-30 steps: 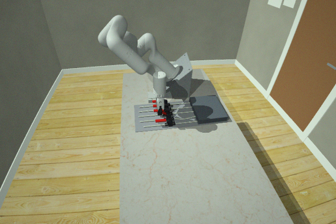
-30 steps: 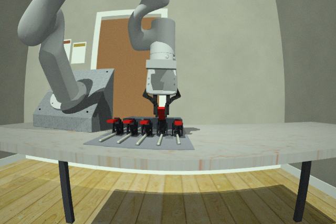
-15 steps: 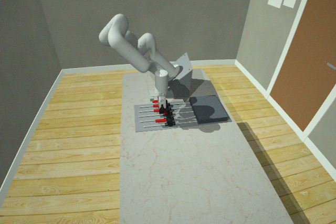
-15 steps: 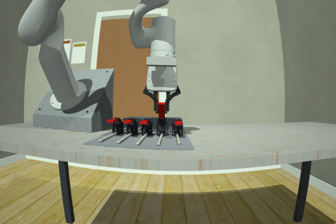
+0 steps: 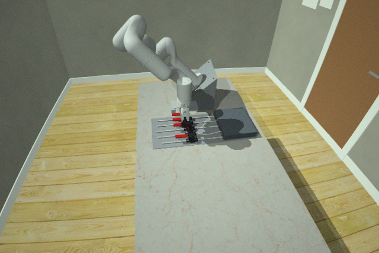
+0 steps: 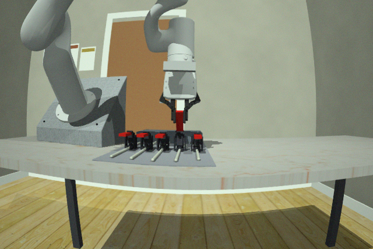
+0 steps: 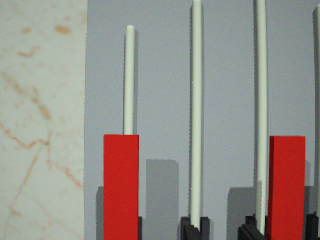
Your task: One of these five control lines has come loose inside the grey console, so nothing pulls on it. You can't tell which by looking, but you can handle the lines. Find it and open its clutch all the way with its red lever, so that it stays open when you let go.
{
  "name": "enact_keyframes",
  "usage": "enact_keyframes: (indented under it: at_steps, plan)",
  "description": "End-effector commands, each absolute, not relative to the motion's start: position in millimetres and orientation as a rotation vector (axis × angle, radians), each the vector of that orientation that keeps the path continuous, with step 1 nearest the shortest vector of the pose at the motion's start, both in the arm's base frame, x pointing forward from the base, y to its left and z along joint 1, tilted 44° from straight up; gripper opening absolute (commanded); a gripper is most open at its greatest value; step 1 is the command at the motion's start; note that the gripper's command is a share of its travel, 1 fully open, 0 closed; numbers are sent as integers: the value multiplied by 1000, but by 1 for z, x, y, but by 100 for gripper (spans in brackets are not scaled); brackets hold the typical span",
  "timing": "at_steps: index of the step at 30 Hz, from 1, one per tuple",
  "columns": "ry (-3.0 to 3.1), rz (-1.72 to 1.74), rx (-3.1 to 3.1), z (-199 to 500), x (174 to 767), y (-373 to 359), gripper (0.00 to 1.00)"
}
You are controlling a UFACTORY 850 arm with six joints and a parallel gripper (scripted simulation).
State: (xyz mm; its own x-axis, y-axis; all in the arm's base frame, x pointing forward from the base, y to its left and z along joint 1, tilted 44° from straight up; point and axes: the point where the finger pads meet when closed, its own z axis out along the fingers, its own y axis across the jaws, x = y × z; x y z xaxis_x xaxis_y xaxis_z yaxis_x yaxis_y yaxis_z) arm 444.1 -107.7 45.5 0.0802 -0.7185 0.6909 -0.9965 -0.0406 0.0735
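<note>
Five pale control lines lie side by side on a grey plate and run into the dark grey console. Each passes through a black clutch with a red lever. In the exterior view, three levers on the left and the one on the far right lie flat. The fourth lever from the left stands upright. My gripper points straight down and is shut on its top end. The wrist view shows two flat levers and the lines; the held lever is out of frame.
The arm's grey wedge-shaped base stands behind the plate on the marble table. The neighbouring clutches sit close on both sides of the held lever. The table's edges drop to a wooden floor.
</note>
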Motion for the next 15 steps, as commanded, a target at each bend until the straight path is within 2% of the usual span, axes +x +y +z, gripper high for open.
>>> enact_keyframes:
  at_steps: [1, 15]
  plan:
    - [-1692, 658, 1816, 44, 444, -103, 0]
    - [-1692, 658, 1816, 38, 443, -88, 0]
